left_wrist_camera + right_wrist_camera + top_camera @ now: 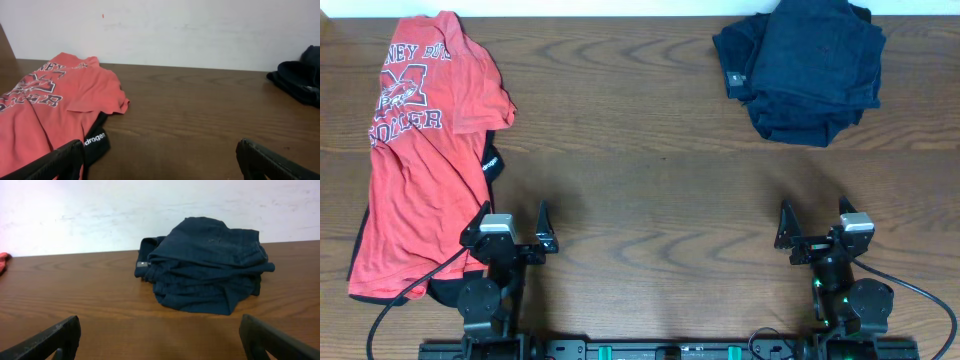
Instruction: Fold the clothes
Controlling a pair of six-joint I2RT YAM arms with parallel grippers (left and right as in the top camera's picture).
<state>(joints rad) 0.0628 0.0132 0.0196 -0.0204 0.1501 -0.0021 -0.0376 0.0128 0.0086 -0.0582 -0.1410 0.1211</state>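
A pile of dark navy clothes lies folded in a heap at the table's far right; it also shows in the right wrist view and at the edge of the left wrist view. A red T-shirt with printed letters lies spread at the left over a black garment with white lettering; both show in the left wrist view, the shirt and the black piece. My left gripper is open and empty beside the shirt's edge. My right gripper is open and empty, well short of the navy pile.
The wooden table runs back to a white wall. Cables trail from both grippers toward the front edge.
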